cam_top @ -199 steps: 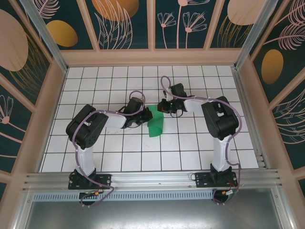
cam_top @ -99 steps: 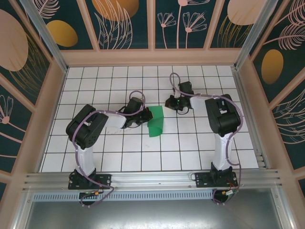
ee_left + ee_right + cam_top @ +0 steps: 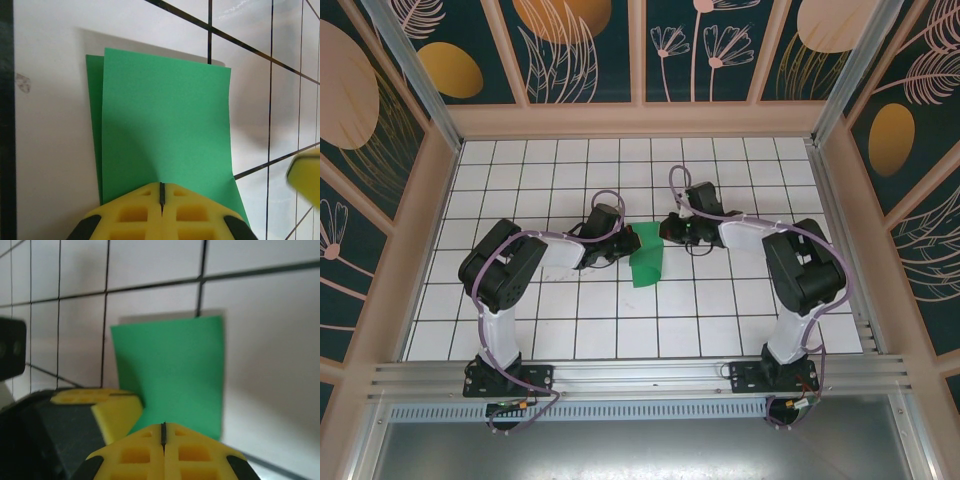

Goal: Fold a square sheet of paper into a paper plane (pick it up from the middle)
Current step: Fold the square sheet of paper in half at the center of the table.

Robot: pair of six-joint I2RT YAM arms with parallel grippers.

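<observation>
- Overhead, top external view: a white worktop [image 3: 720, 310] ruled with a black grid, set inside wooden-framed wall panels [image 3: 580, 50] painted dark teal with orange and pink plant shapes.
- Item, same view: one thin bright green sheet of paper [image 3: 646, 262], folded double into a narrow oblong. It lies near the middle of the worktop, between the two arms, its long side running toward the near edge.
- Left hand [image 3: 623, 243], same view: reaches in from the left, tips at the far left part of the sheet.
- Right hand [image 3: 670, 229], same view: reaches in from the right, tips just beside the far right corner of the sheet.
- Left wrist view: the left hand [image 3: 161, 197] shows two yellow padded fingers pressed together, with only a hairline seam between them. They sit over the near edge of the sheet of paper [image 3: 165, 120].
- Grip, same view: whether the sheet is pinched between the fingers or merely lies beneath them cannot be told.
- Sheet, same view: the top layer is offset, so a thin strip of the lower layer shows along its left side. Bare worktop [image 3: 50, 125] surrounds it.
- Right edge, same view: a blurred yellow fingertip [image 3: 306, 175] of the right hand.
- Right wrist view: the right hand [image 3: 163, 437] also has its yellow fingers closed tight, placed at the near edge of the sheet of paper [image 3: 175, 370]. A hold on it cannot be confirmed.
- Lower left, same view: a yellow finger [image 3: 117, 410] of the left hand, on its black body, meets the sheet's near left corner.
</observation>
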